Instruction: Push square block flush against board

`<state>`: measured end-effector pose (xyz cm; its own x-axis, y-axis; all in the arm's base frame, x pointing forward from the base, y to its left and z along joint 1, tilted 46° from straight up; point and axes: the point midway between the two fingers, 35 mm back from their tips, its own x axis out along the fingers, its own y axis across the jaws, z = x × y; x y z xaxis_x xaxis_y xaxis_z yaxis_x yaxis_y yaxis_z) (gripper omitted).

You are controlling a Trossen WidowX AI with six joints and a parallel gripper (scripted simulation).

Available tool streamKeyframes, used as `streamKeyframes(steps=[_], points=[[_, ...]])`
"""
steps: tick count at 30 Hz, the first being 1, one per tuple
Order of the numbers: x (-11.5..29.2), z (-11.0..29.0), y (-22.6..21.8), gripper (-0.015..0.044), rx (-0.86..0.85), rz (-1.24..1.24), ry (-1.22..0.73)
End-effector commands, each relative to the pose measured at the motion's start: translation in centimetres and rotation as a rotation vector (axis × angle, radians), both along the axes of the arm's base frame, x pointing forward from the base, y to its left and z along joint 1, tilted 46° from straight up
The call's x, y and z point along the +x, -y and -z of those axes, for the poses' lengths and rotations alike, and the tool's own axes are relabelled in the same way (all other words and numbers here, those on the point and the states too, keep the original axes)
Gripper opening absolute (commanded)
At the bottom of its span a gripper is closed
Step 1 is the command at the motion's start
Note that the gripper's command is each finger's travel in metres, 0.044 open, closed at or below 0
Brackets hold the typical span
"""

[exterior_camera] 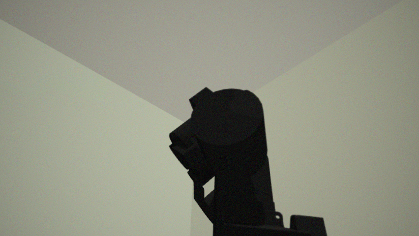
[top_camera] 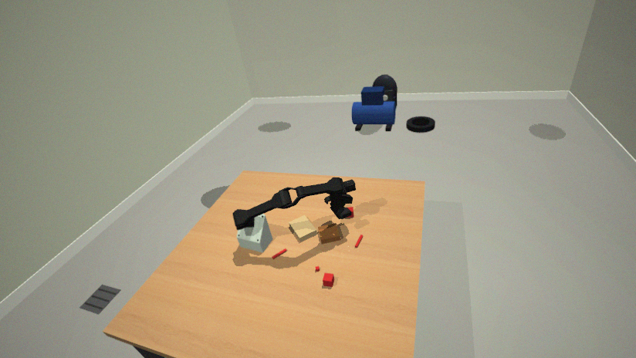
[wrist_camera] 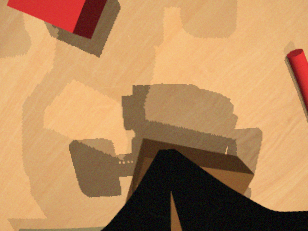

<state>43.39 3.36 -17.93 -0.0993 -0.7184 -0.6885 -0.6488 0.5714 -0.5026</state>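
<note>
Wooden table [top_camera: 248,302] was seen from the top view carrying the arm's grey base [top_camera: 254,235], with the pale board [top_camera: 302,227] and the brown square block [top_camera: 329,232] lying just beside each other near the middle. The gripper [top_camera: 341,213] was clenched on nothing, lowered beyond the block next to a small red cube [top_camera: 350,211]. Two red sticks [top_camera: 358,240] and another red cube [top_camera: 328,278] lay scattered nearer the front.

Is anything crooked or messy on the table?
Yes. The brown block meets the pale board at a skewed angle, its edges not even with the board's. Red bits lie scattered, including a red cube.
</note>
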Motion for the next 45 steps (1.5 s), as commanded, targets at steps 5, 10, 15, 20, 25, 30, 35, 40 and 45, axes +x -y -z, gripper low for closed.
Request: streamKeyframes(steps=[5,10,15,20,25,30,35,40,45], points=[[0.2,0.2,0.5,0.0,-0.011,0.047,0.049],[0.2,2.1,2.8,0.0,-0.007,0.16,0.152],[0.1,3.5,4.5,0.0,-0.006,0.241,0.225],[0.0,3.4,4.5,0.0,-0.006,0.241,0.224],[-0.4,3.3,4.6,0.0,-0.006,0.241,0.222],[-0.8,3.1,4.7,0.0,-0.007,0.241,0.22],[-1.3,2.9,4.8,0.0,-0.007,0.24,0.218],[-1.8,2.7,4.9,0.0,-0.008,0.24,0.216],[-2.2,2.5,5.0,0.0,-0.008,0.24,0.214]])
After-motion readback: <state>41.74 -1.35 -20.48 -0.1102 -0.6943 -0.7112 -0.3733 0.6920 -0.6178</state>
